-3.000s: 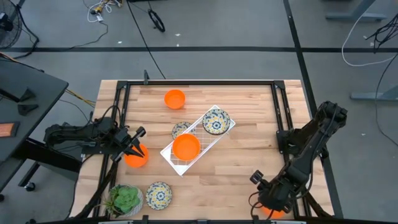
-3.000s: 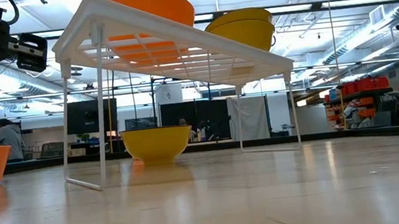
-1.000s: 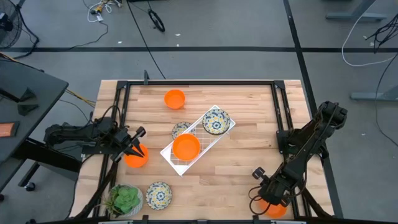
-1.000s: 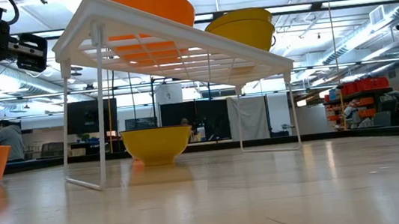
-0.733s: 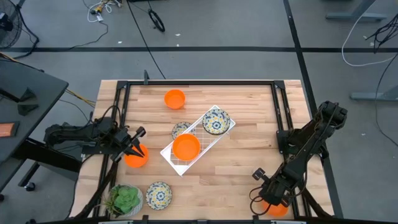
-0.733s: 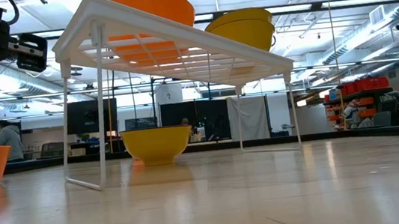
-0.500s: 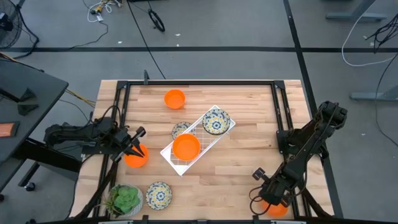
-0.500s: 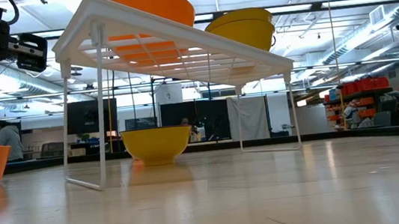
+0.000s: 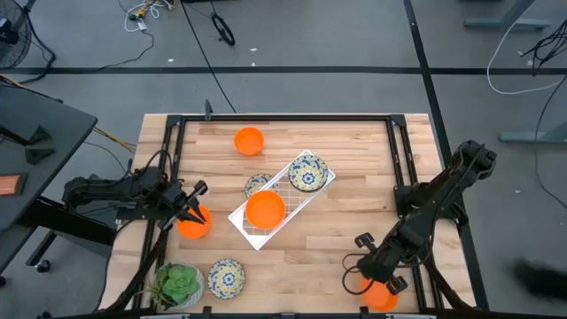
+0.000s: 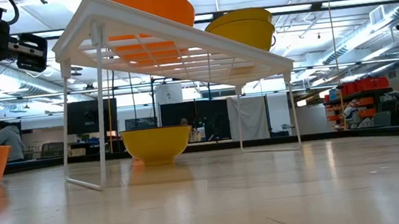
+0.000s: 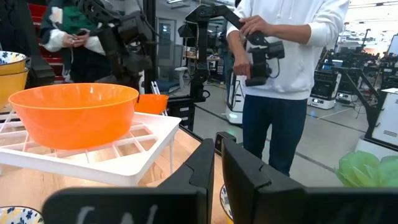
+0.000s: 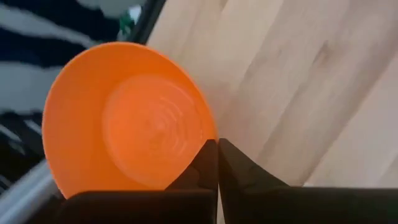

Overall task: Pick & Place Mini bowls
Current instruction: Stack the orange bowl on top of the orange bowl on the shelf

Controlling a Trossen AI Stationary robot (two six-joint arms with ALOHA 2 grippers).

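Note:
My right gripper (image 9: pixel 376 285) is at the table's near right corner, shut on a plain orange mini bowl (image 9: pixel 381 296) (image 12: pixel 130 118). My left gripper (image 9: pixel 197 202) (image 11: pixel 218 168) waits shut and level at the left edge, above another orange mini bowl (image 9: pixel 193 225) without touching it. On top of the white wire rack (image 9: pixel 282 200) stand an orange bowl (image 9: pixel 265 209) and a floral bowl (image 9: pixel 307 172). A floral bowl (image 9: pixel 257 184) sits on the table under the rack. One orange bowl (image 9: pixel 249 140) stands at the far side, and one floral bowl (image 9: pixel 226 276) at the near left. My right gripper pinches the orange bowl's rim (image 12: pixel 210 138) between its two fingers, one finger inside the bowl and one outside. The fingers slant steeply down from above. The bowl hangs tilted below them, its hollow turned toward the wrist camera.
A pot with a green leafy plant (image 9: pixel 180 283) stands at the near left corner. A black frame (image 9: pixel 396 151) runs along the table's edges. Bare wood (image 9: pixel 319 252) lies between the rack and my right gripper. A person (image 11: pixel 280 74) stands beyond the table.
My right gripper has come down and gone a little toward the table's left with the orange bowl, rolling slightly. The bowl has shifted with it, away from the near right corner.

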